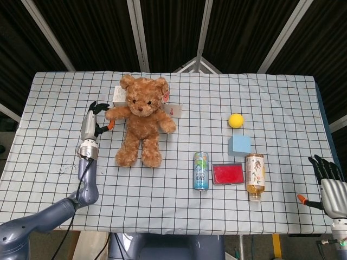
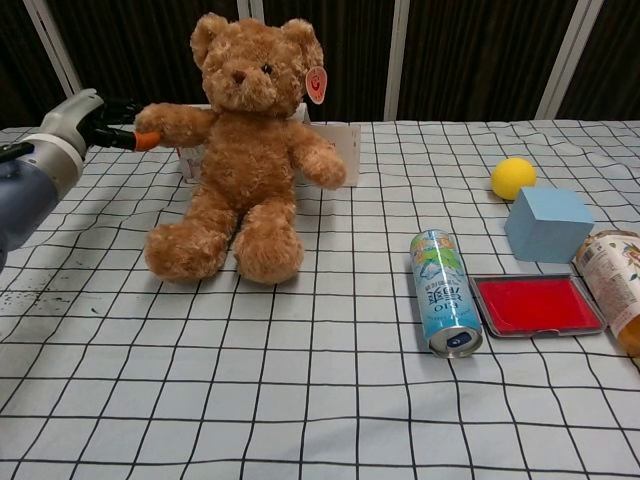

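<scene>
Checked tablecloth (image 1: 282, 103) under everything; brown teddy bear (image 1: 142, 116) sitting upright at left, paw pinched by left hand (image 1: 93, 120), fingers closed on it. Right hand (image 1: 328, 181) off table's right edge, holding nothing, fingers loosely apart. Blue can (image 1: 201, 170), red tray (image 1: 227, 174) mid-table.

Both views are bright and evenly lit from overhead, so the white black-gridded tablecloth (image 1: 179, 162) is clear while the backdrop behind it stays near black. Shadows are soft and short, a faint one under the fluffy brown teddy bear (image 2: 243, 150). Focus is sharp throughout, with slight glare on the lying blue drink can (image 2: 444, 305) and slight bowing of grid lines at the chest view's edges.
</scene>
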Action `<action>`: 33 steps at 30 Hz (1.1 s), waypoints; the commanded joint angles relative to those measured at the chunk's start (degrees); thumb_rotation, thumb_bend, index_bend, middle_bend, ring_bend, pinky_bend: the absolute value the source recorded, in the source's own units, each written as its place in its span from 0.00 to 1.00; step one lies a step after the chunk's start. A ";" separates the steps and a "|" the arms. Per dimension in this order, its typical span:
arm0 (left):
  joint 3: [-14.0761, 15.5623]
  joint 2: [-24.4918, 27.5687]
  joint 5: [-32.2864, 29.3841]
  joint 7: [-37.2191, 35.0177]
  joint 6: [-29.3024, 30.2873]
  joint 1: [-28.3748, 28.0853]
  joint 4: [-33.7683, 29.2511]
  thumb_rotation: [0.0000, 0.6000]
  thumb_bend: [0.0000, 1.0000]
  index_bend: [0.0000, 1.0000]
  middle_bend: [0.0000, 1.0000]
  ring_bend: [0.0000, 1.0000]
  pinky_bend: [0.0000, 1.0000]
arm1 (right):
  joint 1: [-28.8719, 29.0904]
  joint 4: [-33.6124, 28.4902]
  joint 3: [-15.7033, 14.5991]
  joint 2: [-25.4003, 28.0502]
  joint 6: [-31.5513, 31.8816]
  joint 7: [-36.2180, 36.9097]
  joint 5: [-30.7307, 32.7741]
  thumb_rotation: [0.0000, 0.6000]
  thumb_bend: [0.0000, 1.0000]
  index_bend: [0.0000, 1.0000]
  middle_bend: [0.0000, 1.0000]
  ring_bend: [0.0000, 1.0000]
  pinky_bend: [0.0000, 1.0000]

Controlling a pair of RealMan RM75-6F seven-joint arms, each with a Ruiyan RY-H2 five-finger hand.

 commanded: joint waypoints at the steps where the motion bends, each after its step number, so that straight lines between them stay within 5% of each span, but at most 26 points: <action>1: -0.03 0.32 -0.25 0.19 0.00 0.35 -0.27 1.00 0.60 0.49 0.24 0.00 0.00 | -0.01 -0.05 -0.02 0.02 -0.04 -0.05 0.04 1.00 0.13 0.05 0.02 0.00 0.00; 18: 1.96 -1.66 -2.91 2.13 -5.67 0.25 6.59 1.00 0.60 0.49 0.23 0.00 0.00 | 0.08 -0.40 -0.03 0.22 -0.58 -0.35 0.52 1.00 0.13 0.05 0.02 0.00 0.00; 33: 0.06 0.10 -0.03 1.29 -0.16 -0.47 -0.63 1.00 0.59 0.49 0.23 0.00 0.00 | 0.05 -0.52 -0.07 0.36 -0.60 -0.26 0.49 1.00 0.13 0.05 0.02 0.00 0.00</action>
